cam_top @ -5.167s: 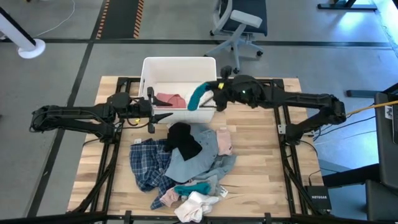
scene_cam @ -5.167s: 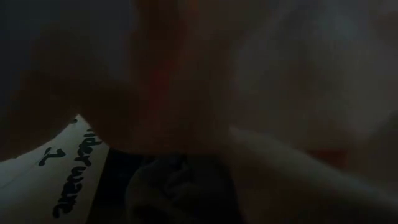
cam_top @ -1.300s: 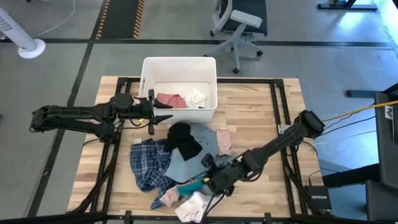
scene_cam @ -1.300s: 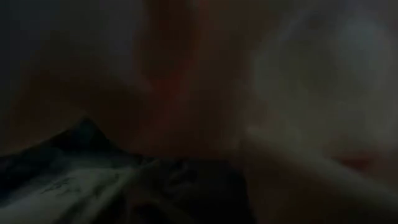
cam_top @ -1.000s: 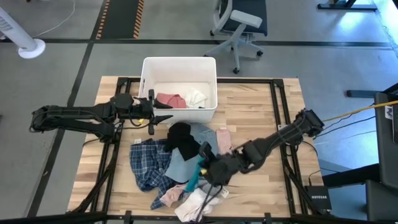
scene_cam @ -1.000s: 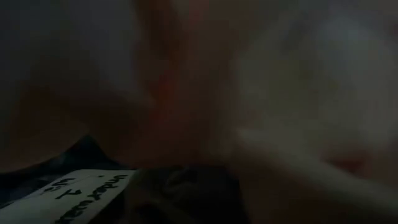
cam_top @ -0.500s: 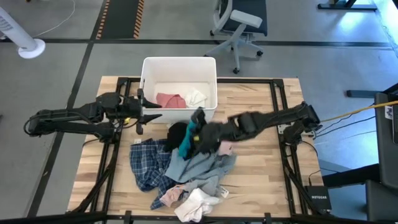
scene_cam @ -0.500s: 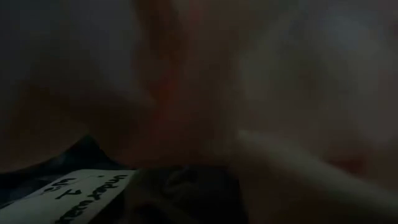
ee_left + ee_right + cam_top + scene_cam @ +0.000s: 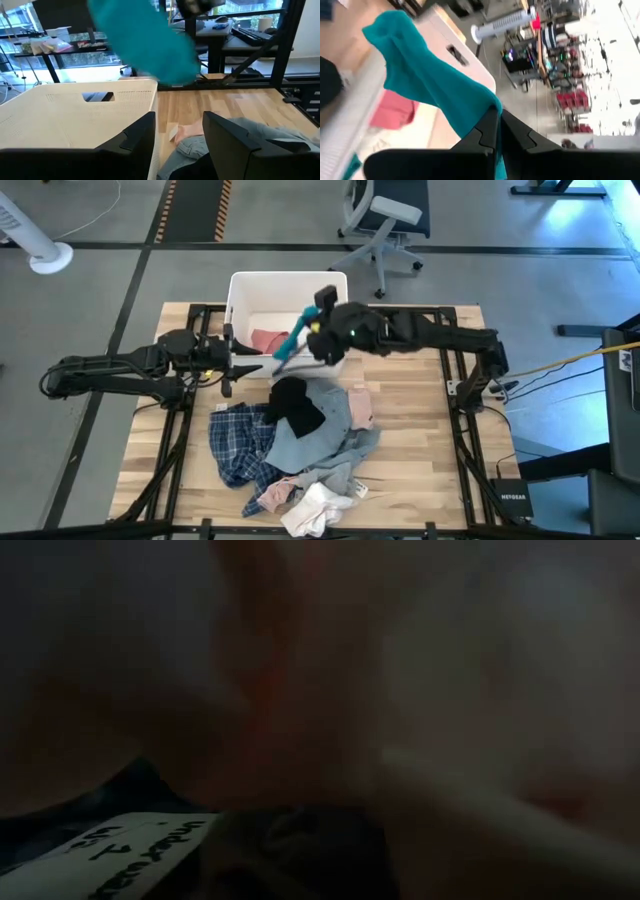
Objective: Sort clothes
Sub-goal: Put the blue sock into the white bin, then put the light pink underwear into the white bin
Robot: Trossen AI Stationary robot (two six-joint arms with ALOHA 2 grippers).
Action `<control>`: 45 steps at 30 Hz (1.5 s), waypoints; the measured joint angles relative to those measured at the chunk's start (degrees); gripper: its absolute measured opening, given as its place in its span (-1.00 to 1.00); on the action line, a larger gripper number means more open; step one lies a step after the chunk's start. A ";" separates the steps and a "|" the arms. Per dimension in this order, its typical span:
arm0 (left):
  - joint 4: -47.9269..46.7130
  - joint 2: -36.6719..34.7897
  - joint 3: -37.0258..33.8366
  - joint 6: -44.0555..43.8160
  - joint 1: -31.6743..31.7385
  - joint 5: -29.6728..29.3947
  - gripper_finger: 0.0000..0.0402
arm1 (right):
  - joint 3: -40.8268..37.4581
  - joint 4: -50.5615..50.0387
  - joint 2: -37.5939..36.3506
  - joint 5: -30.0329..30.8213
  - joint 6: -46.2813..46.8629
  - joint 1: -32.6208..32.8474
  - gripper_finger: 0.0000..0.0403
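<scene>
**A:** What am I looking at in the right hand (image 9: 312, 330)?

**B:** A teal piece (image 9: 291, 343), soft knit by the look of it, long and limp. From my seat the right wrist view shows the two dark fingers (image 9: 487, 131) pinched tight on one end of it, and the rest hangs off in a floppy, sock-like shape. In the high view it dangles over the near rim of the white plastic bin (image 9: 243, 284).

**A:** And the bin itself?

**B:** Rigid, rectangular, with a finely perforated wall and a slot handle. A pink piece (image 9: 268, 339) lies crumpled inside.

**A:** The rest of the clothes?

**B:** Heaped on the wooden plank table (image 9: 420, 430): the blue-white plaid shirt (image 9: 236, 442) rumpled at the left of the pile, the black piece (image 9: 296, 405) bunched on top, the grey-blue piece (image 9: 325, 435) spread under it, and a white piece (image 9: 312, 514) at the near edge. The low view is dark and blurred; I can only make out a paper label with writing on it.

**A:** Left hand (image 9: 226, 360)?

**B:** Released, fingers (image 9: 230, 145) apart, nothing between them, just beside the bin's left wall.

**A:** What changed?

**B:** A second ago the right hand was low over the pile with the teal piece just lifted; now it has carried it up to the bin. The left hand has shifted slightly leftward.
</scene>
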 joint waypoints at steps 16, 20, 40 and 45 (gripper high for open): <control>0.00 0.00 0.00 0.17 0.00 0.00 -0.21 | -0.22 -0.61 2.49 -4.14 7.55 -6.64 -0.89; 0.00 0.00 0.00 0.17 0.00 0.00 -0.21 | -0.28 -1.59 2.49 -3.73 7.73 -6.86 -0.74; -0.19 0.00 0.00 0.17 0.00 0.00 -0.21 | -0.26 -26.42 1.97 -6.63 15.25 -2.26 0.01; -0.36 0.00 0.00 0.12 0.00 0.00 -0.21 | -0.26 -33.94 1.97 -9.13 21.11 2.95 -0.02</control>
